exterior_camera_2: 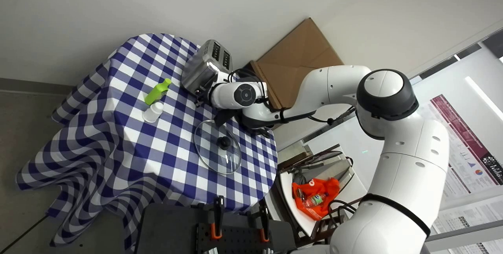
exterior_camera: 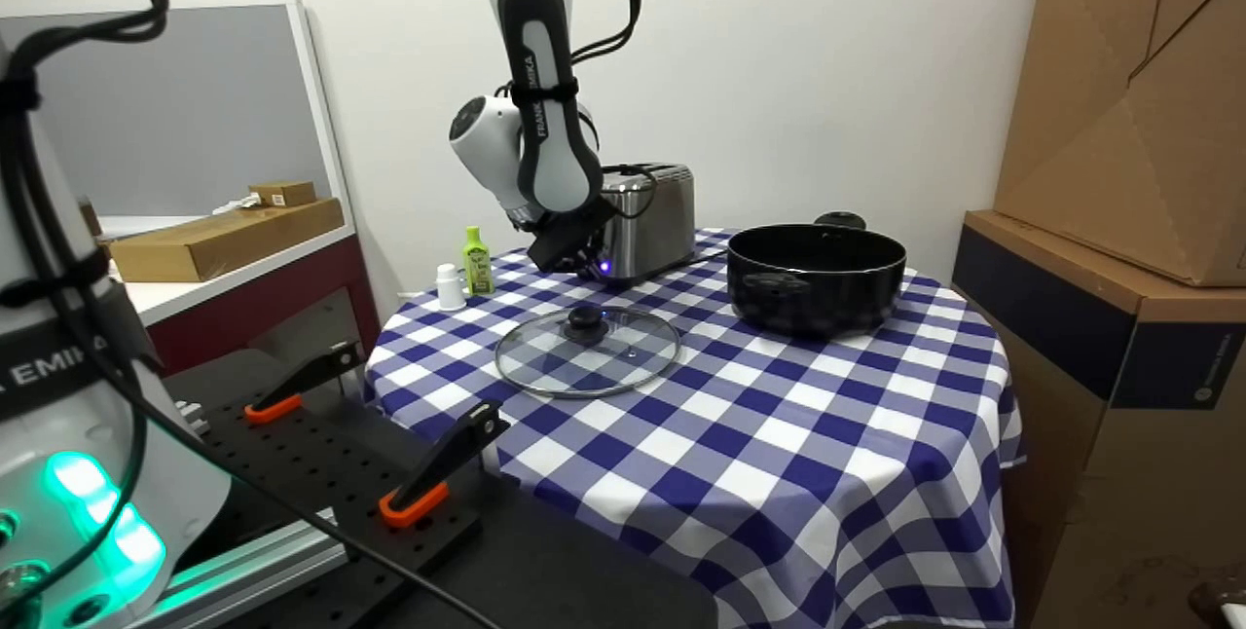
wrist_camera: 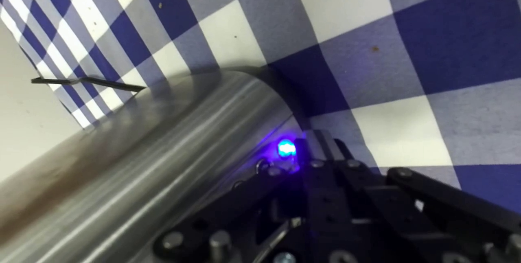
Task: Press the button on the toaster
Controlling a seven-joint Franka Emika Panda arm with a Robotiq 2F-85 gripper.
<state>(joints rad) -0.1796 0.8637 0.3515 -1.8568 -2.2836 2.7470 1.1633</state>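
Hand (wrist_camera: 321,143) closed, beside toaster (exterior_camera: 657,220); button indistinct; misaligned push could miss it, excess force could slide the toaster

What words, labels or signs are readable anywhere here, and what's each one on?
"FRANK… EMIKA": robot arm, partly under a strap.
"…A EMI…": robot base, rest obscured.
"Mila", apparently: poster.
Too small or blurred: other poster print, markings on the green bottle, cardboard box and orange bag.
None readable on the toaster.

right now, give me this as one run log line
toaster: blue light lit at end | gripper: shut, beside blue light | contact: cannot tell
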